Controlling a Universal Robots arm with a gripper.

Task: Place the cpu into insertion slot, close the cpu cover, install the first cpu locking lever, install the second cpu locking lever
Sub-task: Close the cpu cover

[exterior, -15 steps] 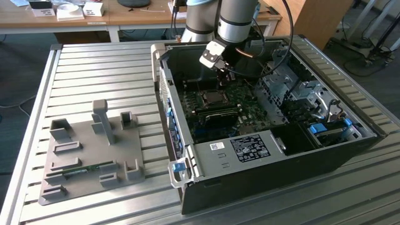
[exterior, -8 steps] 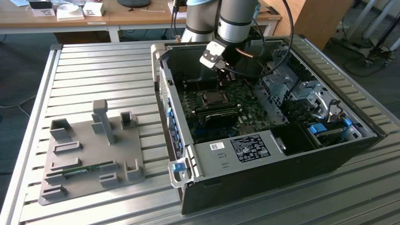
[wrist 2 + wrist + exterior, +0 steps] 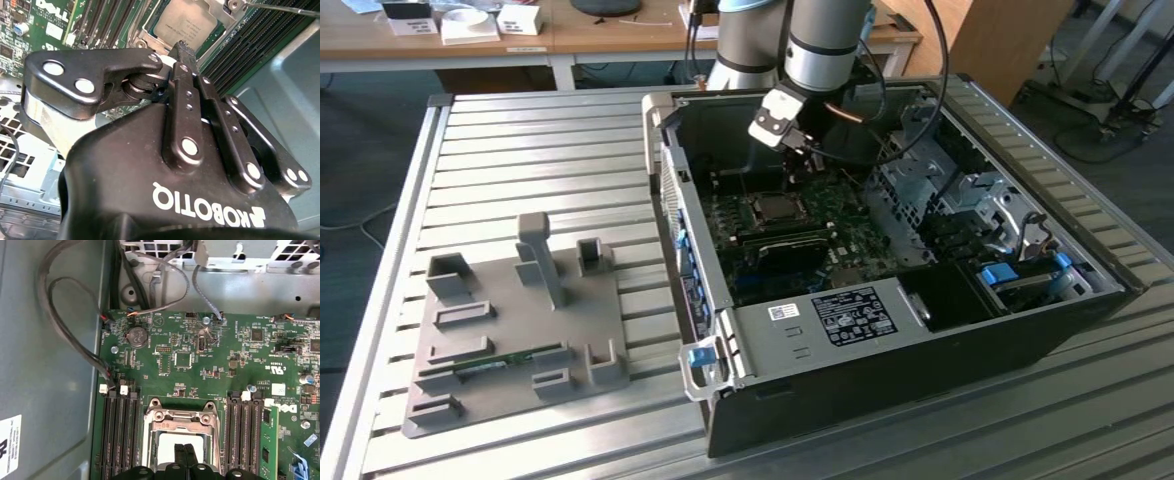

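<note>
Cpu (image 3: 165,442) is seated in the insertion slot (image 3: 149,437), with the cpu cover (image 3: 180,416) down flat around it. My fingers (image 3: 178,457), pressed together on nothing, hover just above the chip. One thin lever (image 3: 280,7) stands free, so I judge both locking levers are not yet installed.

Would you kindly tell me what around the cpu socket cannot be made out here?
- First wrist view: the gripper covers part of the cpu; whether they touch is hidden.
- First wrist view: the cpu cover is cut off by the picture's edge.
- Second wrist view: a thin metal rod runs off the edge; whether it is latched is unclear.
- Exterior view: the insertion slot is too small to show the cover's state.
</note>
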